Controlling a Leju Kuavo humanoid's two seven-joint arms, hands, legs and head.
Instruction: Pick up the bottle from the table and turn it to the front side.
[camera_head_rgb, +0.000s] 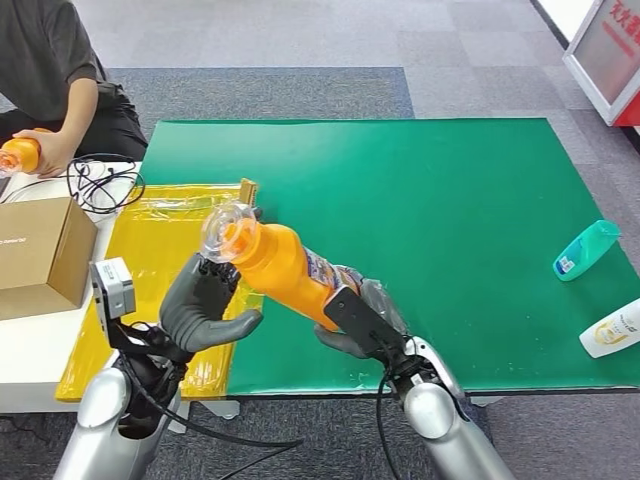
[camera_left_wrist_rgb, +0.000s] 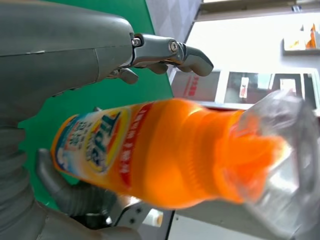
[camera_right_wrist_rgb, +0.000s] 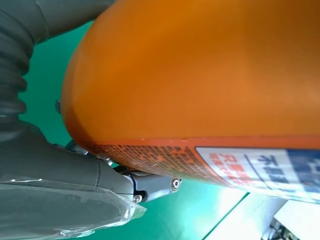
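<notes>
My right hand (camera_head_rgb: 361, 322) grasps the orange plastic detergent bottle with a clear cap (camera_head_rgb: 281, 266) by its base end, holding it lifted above the near edge of the green mat-covered table (camera_head_rgb: 453, 200); the bottle lies tilted, cap end raised toward my left; the left wrist view shows its printed label (camera_left_wrist_rgb: 94, 142) facing that camera. My left hand (camera_head_rgb: 202, 305) is released, fingers apart, palm facing sideways toward the bottle, just beside its neck; I cannot tell whether it touches the bottle. On the mat's far right lie a teal bottle (camera_head_rgb: 585, 250) and a white bottle (camera_head_rgb: 611, 330), well apart from mine; a yellow plastic sheet (camera_head_rgb: 151, 250) adjoins the mat beside a cardboard box (camera_head_rgb: 41, 250); a seated person's hand (camera_head_rgb: 41, 150) holds another orange bottle (camera_head_rgb: 19, 155).
</notes>
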